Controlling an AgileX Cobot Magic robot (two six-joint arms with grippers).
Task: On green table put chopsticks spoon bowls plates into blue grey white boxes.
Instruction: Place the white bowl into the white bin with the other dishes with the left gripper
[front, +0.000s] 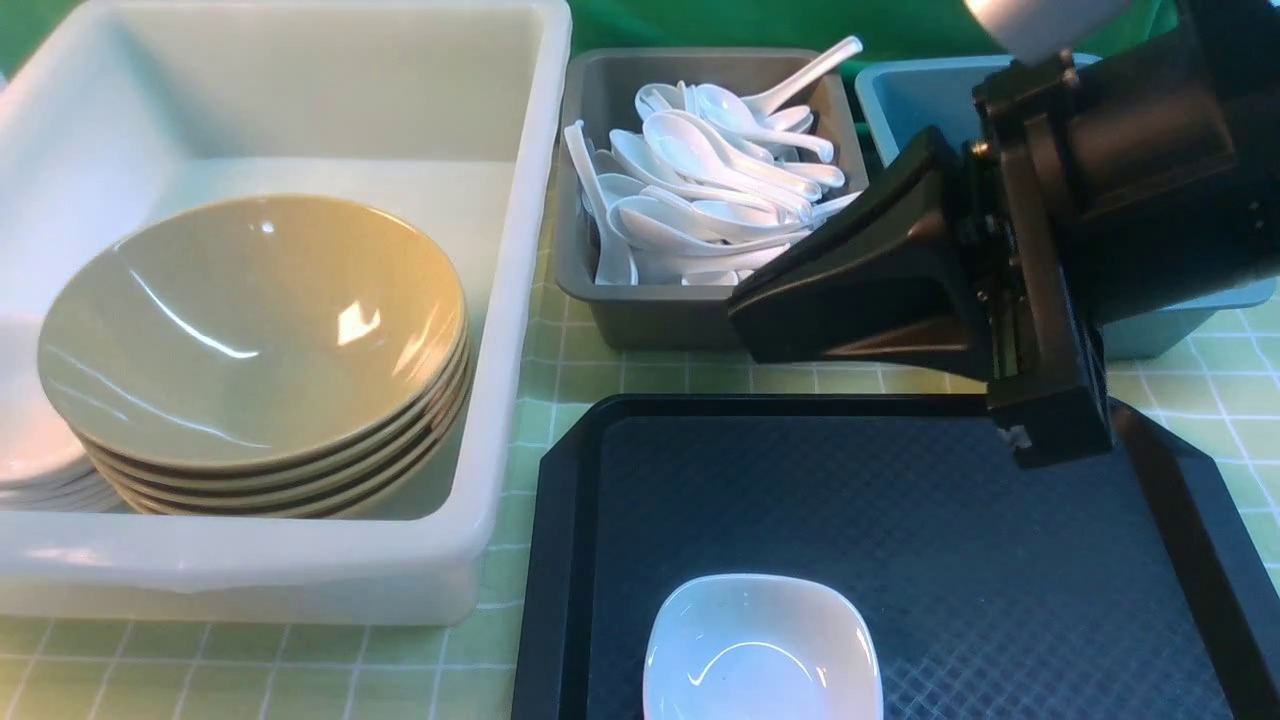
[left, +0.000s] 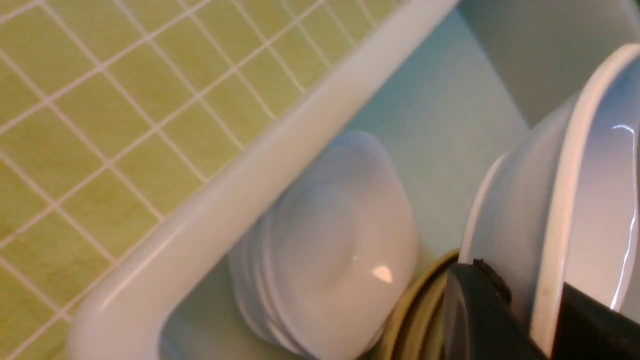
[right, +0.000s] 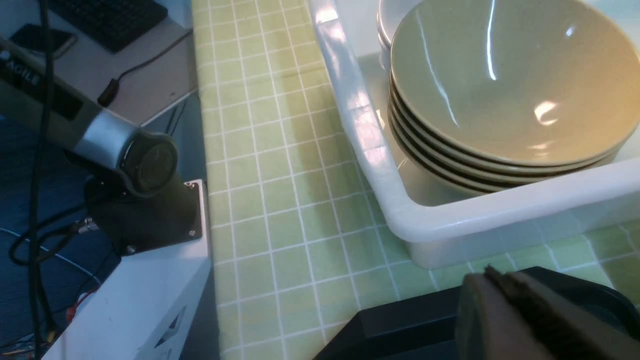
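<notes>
My left gripper (left: 537, 320) is shut on the rim of a white plate (left: 595, 190), held tilted above the white box (left: 250, 200), next to a stack of white plates (left: 340, 240) and the tan bowls' (left: 425, 310) edges. The front view shows the bowls (front: 250, 330) stacked in the white box (front: 520, 300), but no left gripper. White spoons (front: 700, 190) fill the grey box (front: 650, 315). My right gripper (front: 745, 320) is shut and empty over the far edge of the black tray (front: 560, 560); one white plate (front: 760, 650) lies at the tray's near edge. No chopsticks are in view.
The blue box (front: 905, 95) stands at the back right, mostly hidden behind my right arm. Checked green table (right: 280, 200) runs along the white box (right: 450, 220). The left arm's base (right: 145, 200) sits at the table's edge.
</notes>
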